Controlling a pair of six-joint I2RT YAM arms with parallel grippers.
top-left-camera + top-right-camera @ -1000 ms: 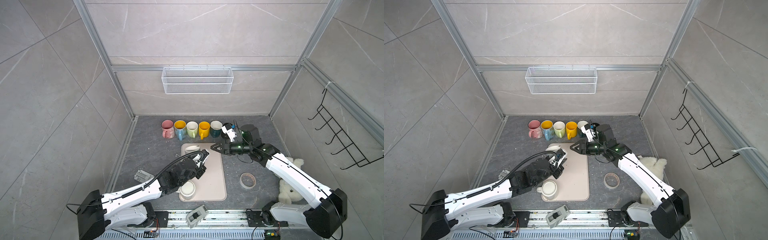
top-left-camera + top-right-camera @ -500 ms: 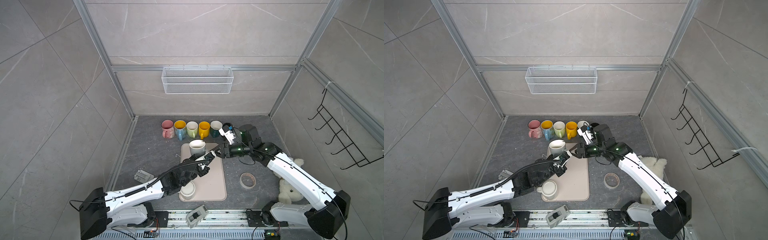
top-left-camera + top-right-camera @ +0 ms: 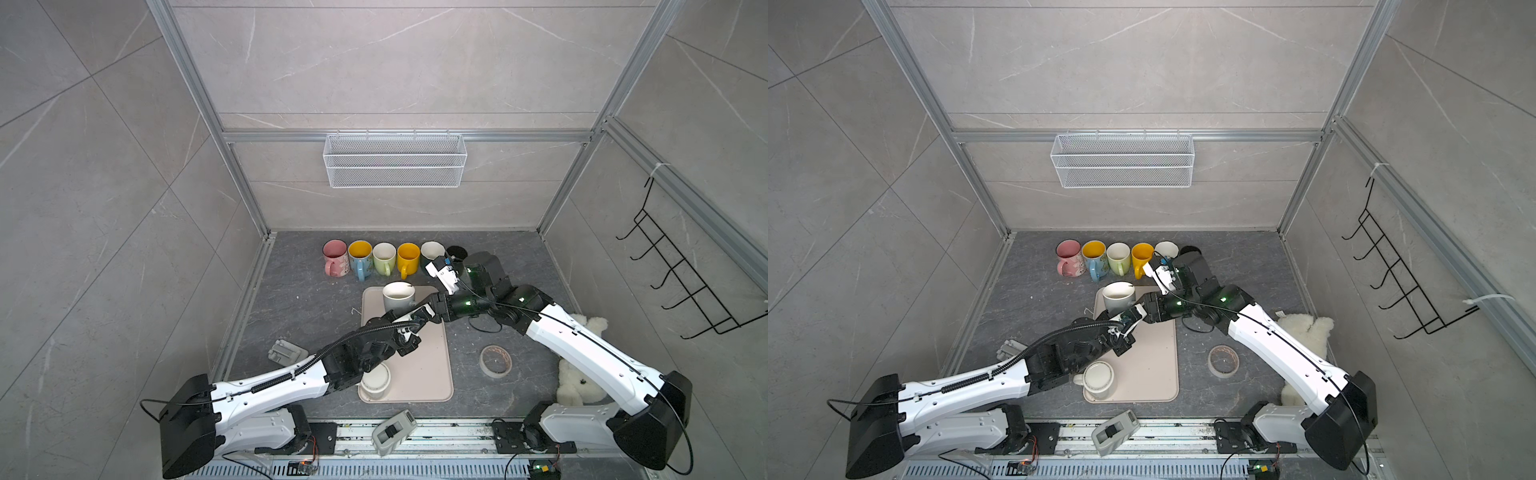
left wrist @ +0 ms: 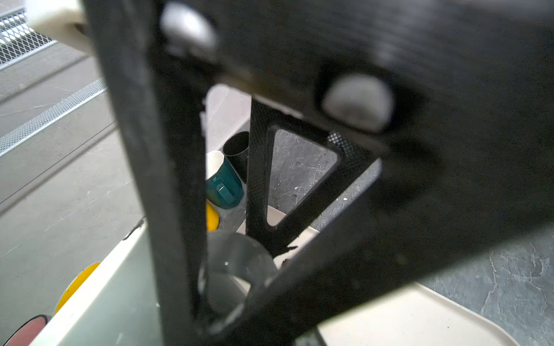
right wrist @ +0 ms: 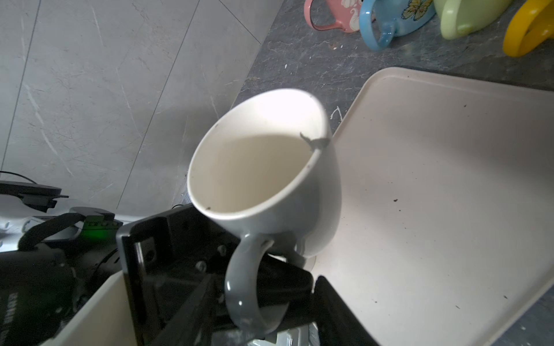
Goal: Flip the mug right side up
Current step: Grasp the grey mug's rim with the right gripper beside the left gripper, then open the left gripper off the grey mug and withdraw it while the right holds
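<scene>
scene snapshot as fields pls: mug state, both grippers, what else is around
target: grey mug, mouth up, at far end of tray; whether its base rests on the tray is unclear
left gripper: shut on the grey mug's handle
right gripper: jaws apart, on either side of the handle, nothing seen held
also on tray: white mug, near end, looks upside down
back row: six mugs, mouths up, off the tray
floor, right side: tape roll, plush toy
</scene>
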